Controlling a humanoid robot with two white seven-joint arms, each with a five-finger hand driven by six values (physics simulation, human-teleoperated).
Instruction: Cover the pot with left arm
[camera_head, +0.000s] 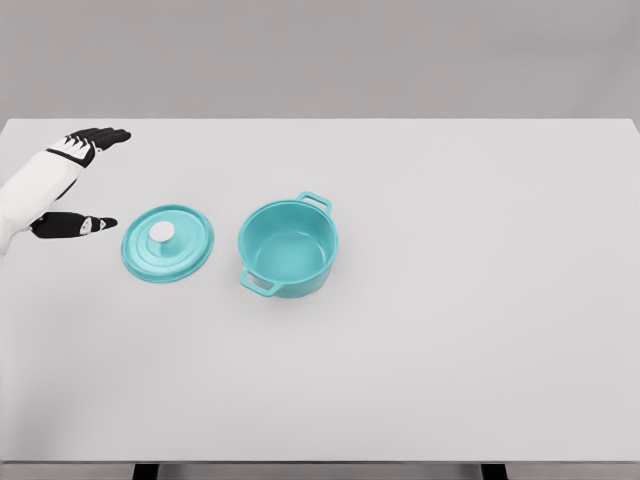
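Plain grey wall at the back, and in front of it a wide, smooth white table (450, 350) filling nearly the whole view, matte and unmarked. Near the middle sits the round turquoise pot (288, 248), glossy like enamel, uncovered, its hollow inside showing, with two small loop handles, one at the upper right of the rim and one at the lower left. Just to its left, apart from it and lying flat on the table, is the matching round turquoise lid (167, 242), a shallow disc with a raised ring and a small pale knob at its centre. Over at the far left edge comes the left hand (62, 185), white shell with black fingers (98, 137). Those fingers are stretched out and spread, thumb well apart from the rest, holding nothing. It sits near the lid's left side, not touching it.
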